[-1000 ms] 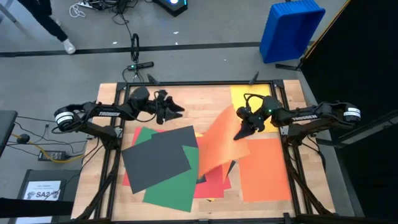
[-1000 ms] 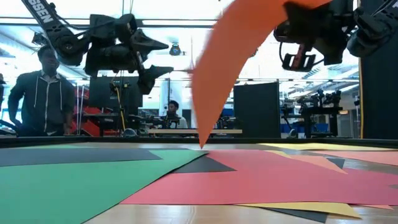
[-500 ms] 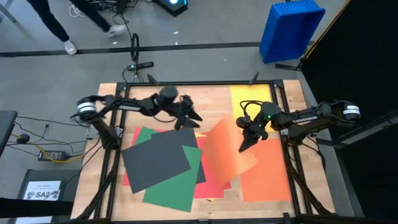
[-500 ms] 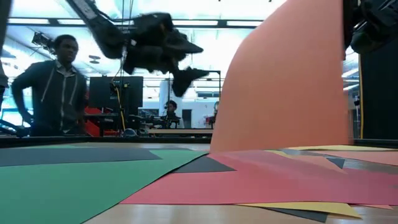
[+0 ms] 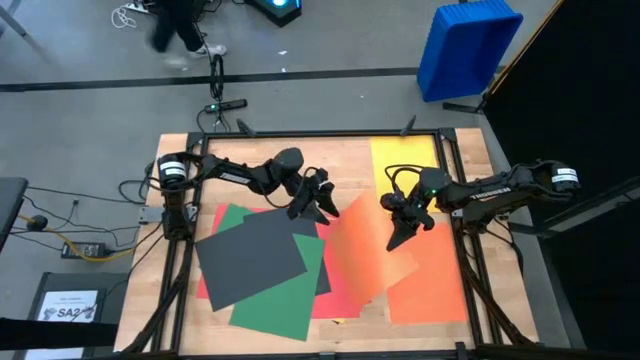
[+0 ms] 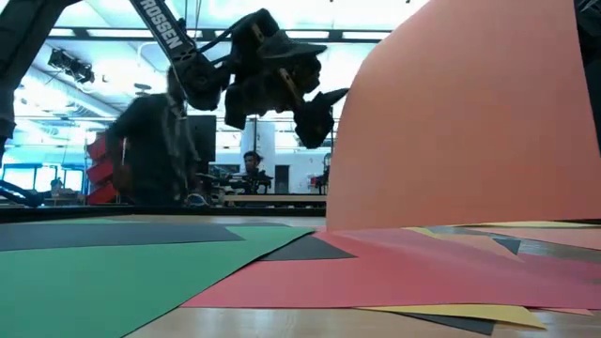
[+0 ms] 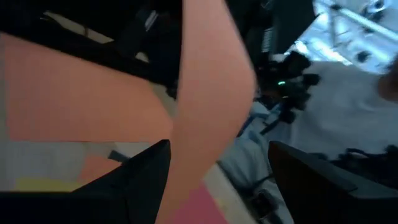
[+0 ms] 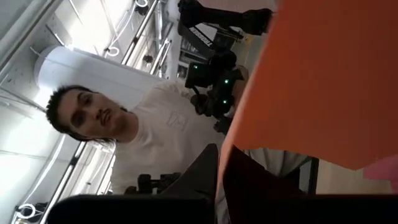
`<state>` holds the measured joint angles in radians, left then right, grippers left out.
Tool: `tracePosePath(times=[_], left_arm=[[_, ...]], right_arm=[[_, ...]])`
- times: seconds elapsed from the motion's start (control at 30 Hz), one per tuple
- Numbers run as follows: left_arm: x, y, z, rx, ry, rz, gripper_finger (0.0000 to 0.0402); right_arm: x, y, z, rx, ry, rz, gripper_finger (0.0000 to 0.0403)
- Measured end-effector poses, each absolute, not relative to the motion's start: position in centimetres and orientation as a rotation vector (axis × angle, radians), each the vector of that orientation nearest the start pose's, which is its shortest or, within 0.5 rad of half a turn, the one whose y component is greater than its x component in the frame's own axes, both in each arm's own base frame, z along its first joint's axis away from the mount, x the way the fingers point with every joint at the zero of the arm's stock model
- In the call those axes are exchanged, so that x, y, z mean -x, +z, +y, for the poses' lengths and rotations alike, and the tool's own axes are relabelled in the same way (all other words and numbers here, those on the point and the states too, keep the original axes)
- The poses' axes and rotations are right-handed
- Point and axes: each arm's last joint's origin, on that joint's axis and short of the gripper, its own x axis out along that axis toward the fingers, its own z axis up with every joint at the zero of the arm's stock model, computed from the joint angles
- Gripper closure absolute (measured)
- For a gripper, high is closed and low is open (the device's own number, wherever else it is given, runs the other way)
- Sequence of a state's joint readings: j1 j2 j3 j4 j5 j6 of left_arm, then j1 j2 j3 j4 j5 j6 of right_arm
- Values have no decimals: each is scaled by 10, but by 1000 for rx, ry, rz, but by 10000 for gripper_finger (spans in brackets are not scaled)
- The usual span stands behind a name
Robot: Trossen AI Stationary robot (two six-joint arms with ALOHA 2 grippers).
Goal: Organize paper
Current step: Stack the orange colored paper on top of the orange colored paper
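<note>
Coloured paper lies overlapped on the wooden table: a dark grey sheet [image 5: 250, 255], green sheets [image 5: 272, 305], a red one [image 5: 342, 300], a yellow one [image 5: 404, 160] and a flat orange one [image 5: 428, 275]. Another orange sheet [image 5: 365, 250] stands up from the pile, filling the right of the low view [image 6: 451, 122]. My right gripper [image 5: 393, 240] is shut on it. My left gripper [image 5: 330, 207] hovers open at the sheet's far left edge. In the left wrist view that edge [image 7: 205, 124] runs between the spread fingers. My right gripper pinches the raised orange sheet at its right edge [image 8: 231, 146] between its two fingers, coming in about level from the table's right. The sheet curves up from its lower edge [image 6: 376, 228], which rests on the pile. My left gripper stands around the sheet's edge; I cannot tell whether a finger touches it.
A black frame [image 5: 300, 133] borders the table. A blue bin [image 5: 468, 45] stands on the floor beyond the far right corner. A small white printed sheet [image 5: 70, 305] lies off the table at the left. A person [image 6: 155, 150] moves behind the far edge.
My left gripper has swept from the table's far left toward the right and a little down, up to the raised orange sheet, staying open. The sheet, earlier hanging narrow with one corner on the pile, has swung broadside, its lower edge now on the pile. My right gripper has drifted slightly nearer.
</note>
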<state>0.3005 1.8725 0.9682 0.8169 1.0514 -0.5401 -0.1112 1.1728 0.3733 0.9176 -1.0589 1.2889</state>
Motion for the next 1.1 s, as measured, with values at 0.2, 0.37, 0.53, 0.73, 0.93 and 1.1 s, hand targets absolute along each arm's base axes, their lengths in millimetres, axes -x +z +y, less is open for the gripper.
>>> tracePosePath(times=[0.2,0.37,0.53,0.73,0.93,1.1], left_arm=[[-369,189,96,535,-614,259,144],[-371,188,84,541,-665,288,145],[-373,183,69,527,-698,329,145],[-374,183,67,519,-682,324,145],[-378,180,53,515,-715,335,158],[-395,172,37,540,-772,366,171]], right_arm=[[-214,223,1,-1118,865,513,403],[-215,223,1,-1111,862,506,403],[-215,223,0,-1112,856,501,403],[-215,223,0,-1114,848,494,403],[-215,223,0,-1114,844,490,403],[-215,223,0,-1114,842,491,403]])
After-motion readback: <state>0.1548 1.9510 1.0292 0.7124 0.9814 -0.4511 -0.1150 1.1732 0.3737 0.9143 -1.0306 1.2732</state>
